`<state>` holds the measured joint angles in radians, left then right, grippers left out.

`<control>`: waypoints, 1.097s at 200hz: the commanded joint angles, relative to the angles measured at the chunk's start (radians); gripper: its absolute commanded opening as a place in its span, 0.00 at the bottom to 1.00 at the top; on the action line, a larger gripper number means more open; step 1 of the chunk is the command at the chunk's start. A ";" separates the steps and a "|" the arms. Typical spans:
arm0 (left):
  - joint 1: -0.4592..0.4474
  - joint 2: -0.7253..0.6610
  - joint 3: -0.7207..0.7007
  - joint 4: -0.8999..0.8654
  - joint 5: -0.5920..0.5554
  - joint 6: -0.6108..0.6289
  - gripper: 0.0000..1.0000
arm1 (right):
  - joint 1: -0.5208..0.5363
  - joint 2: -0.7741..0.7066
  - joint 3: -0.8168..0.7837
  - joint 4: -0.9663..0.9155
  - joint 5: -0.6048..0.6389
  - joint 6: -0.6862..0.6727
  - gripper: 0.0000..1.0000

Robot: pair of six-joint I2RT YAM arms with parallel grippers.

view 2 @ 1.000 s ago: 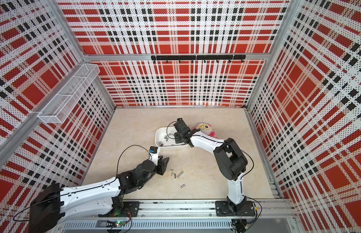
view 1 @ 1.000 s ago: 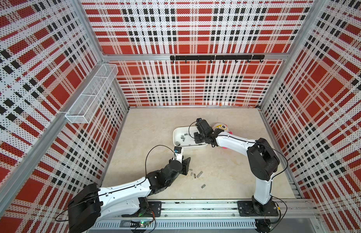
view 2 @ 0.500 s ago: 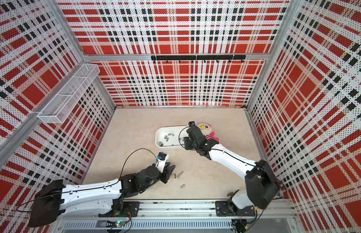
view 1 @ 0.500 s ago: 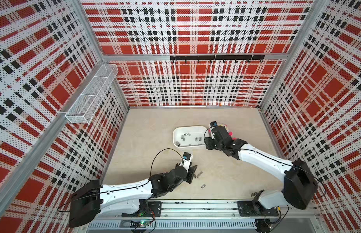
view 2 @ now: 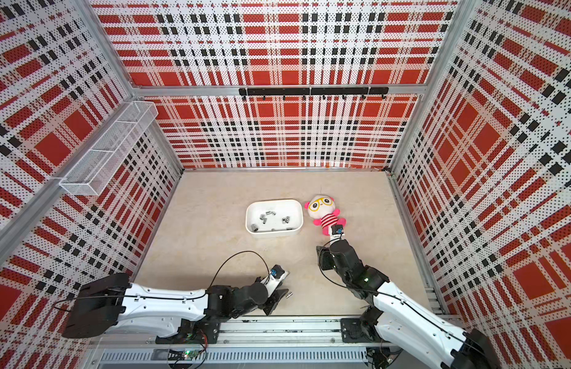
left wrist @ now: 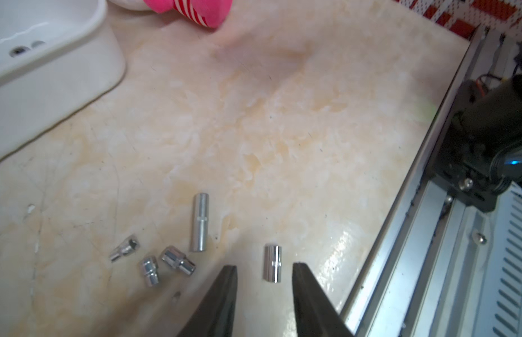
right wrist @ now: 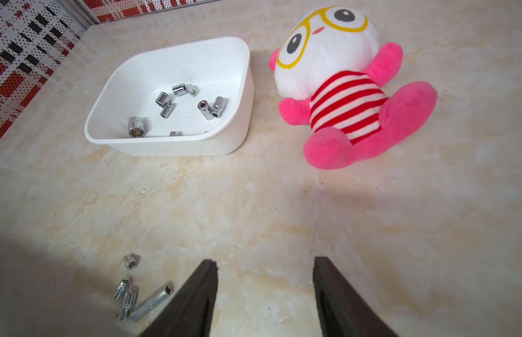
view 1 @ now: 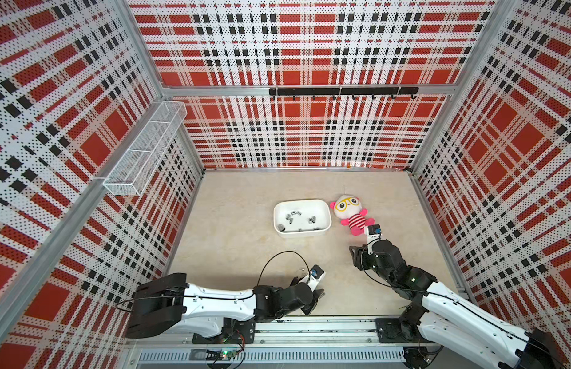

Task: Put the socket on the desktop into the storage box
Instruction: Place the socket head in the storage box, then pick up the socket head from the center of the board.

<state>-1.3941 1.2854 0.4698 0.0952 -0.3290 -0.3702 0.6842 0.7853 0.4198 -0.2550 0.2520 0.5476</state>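
The white storage box [view 1: 301, 233] [view 2: 273, 234] [right wrist: 178, 146] sits mid-desktop with several silver sockets inside. Loose sockets lie near the front edge: a long one [left wrist: 200, 221] [right wrist: 151, 303], three small ones beside it, and a short socket [left wrist: 272, 264] [view 2: 289, 294] nearest the rail. My left gripper [left wrist: 264, 265] [view 1: 316, 302] is low over the desktop and open. Its jaws are still above and just short of the short socket. My right gripper [right wrist: 265, 260] [view 1: 356, 258] hangs open and empty over bare desktop, in front of the doll.
A pink and white plush doll [view 1: 351, 214] [right wrist: 341, 87] lies just right of the storage box. The aluminium front rail [left wrist: 400, 233] runs close beside the short socket. A white wire-mesh basket [view 1: 146, 153] hangs on the left wall.
My right arm has pulled back from the storage box to the front right, its jaws wider. My left gripper has shifted toward the front rail, closer to the short socket.
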 commanded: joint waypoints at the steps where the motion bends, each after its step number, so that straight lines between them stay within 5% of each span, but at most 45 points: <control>1: -0.014 0.063 0.055 -0.024 0.019 0.032 0.37 | 0.003 -0.005 -0.014 0.036 0.032 0.040 0.58; 219: -0.039 0.265 0.145 -0.095 -0.013 0.040 0.22 | 0.003 0.012 -0.021 0.029 0.035 0.040 0.58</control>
<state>-1.4277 1.5288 0.5907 0.0101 -0.3264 -0.3359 0.6842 0.7975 0.4076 -0.2413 0.2913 0.5888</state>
